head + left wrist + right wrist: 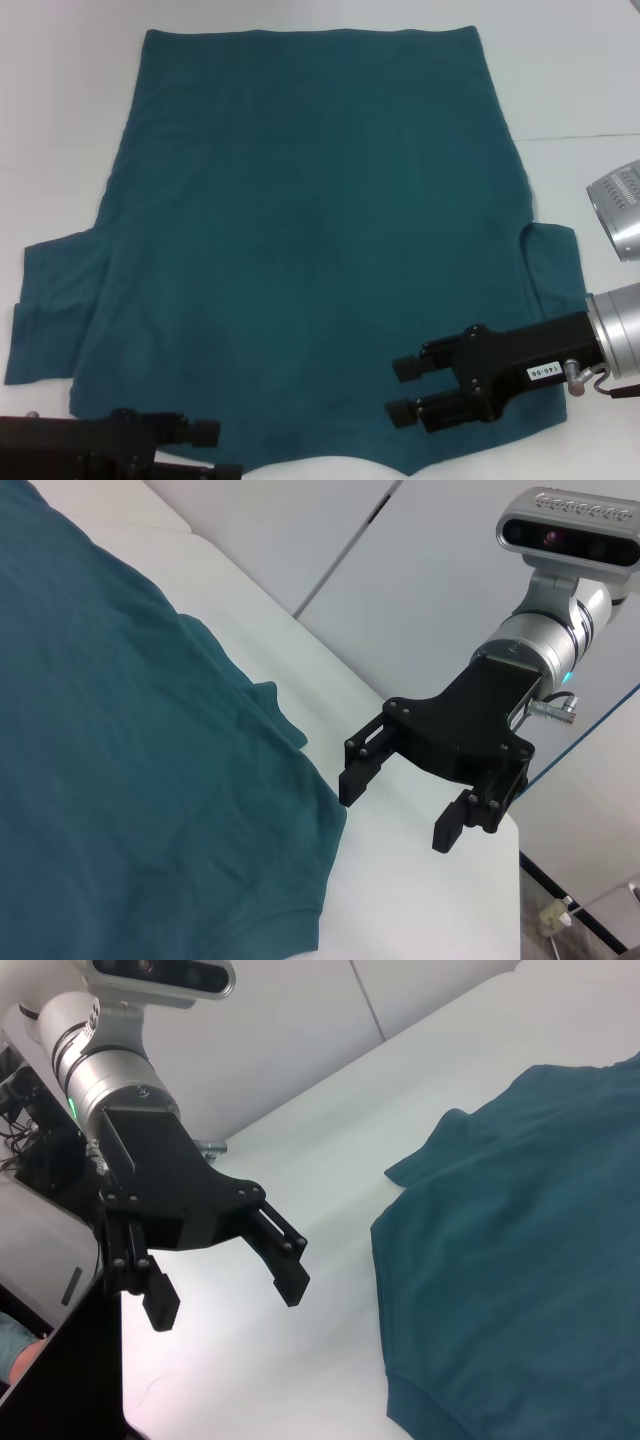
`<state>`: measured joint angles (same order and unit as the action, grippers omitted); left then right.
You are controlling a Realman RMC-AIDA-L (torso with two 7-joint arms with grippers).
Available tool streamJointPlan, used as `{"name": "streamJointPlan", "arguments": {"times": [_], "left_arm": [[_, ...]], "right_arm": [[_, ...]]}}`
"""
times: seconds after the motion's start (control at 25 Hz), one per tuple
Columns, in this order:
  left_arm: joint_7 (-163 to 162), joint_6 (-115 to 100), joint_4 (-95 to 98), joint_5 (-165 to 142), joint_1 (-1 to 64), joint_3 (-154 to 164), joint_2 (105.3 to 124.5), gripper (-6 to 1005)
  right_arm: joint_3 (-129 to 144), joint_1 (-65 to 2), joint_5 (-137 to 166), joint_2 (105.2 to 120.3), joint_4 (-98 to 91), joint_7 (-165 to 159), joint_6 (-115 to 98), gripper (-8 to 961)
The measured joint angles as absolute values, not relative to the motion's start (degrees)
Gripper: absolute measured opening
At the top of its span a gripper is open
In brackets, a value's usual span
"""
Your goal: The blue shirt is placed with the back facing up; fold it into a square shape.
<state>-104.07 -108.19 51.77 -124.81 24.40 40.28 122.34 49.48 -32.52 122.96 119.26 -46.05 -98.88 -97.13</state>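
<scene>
White tabletop [60, 120] carried the blue shirt [310, 230], spread flat, plain back up, collar toward the robot, both sleeves out. Nothing looked folded yet, so the first fold was still pending. Fingers spread and empty, the right gripper [408, 389] hovered over the near right shoulder; the left gripper [225, 1285], likewise spread, hung off the near left corner. Next, each needed to pinch an edge

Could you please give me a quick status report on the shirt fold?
Right pincer open above the blue shirt near its collar edge. Left pincer open, at near left corner. Shirt flat, unfolded. Nothing in the way.
</scene>
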Motion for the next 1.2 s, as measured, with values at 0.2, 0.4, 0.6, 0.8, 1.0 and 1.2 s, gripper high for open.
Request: {"name": "streamJointPlan", "arguments": {"times": [0.2, 0.4, 0.6, 0.8, 1.0, 1.2], "left_arm": [[-104.1, -108.2, 51.8, -124.8, 24.3, 40.3, 122.34, 874], [-104.1, -108.3, 51.8, -124.8, 24.3, 40.3, 122.34, 874], [-104.1, -108.3, 51.8, -124.8, 24.3, 40.2, 122.34, 874], [-104.8, -108.1, 51.8, -124.6, 24.4, 39.3, 122.34, 874], [-112.1, -106.1, 51.8, -124.1, 26.6, 32.7, 121.86, 873], [-122.6, -101.4, 50.8, -124.0, 28.8, 23.8, 120.23, 873]], "right_arm": [[49.5, -32.5, 123.0, 119.27, -46.1, -98.9, -97.1, 714], [49.6, -32.5, 123.0, 119.27, -46.1, -98.9, -97.1, 714], [49.6, -32.5, 123.0, 119.27, -46.1, -98.9, -97.1, 714], [49.3, -32.5, 122.8, 119.37, -46.1, -99.0, -97.0, 714], [47.0, -33.4, 121.6, 119.09, -46.1, -105.7, -93.2, 715], [45.5, -37.0, 121.6, 116.56, -45.2, -125.8, -84.5, 715]]}}
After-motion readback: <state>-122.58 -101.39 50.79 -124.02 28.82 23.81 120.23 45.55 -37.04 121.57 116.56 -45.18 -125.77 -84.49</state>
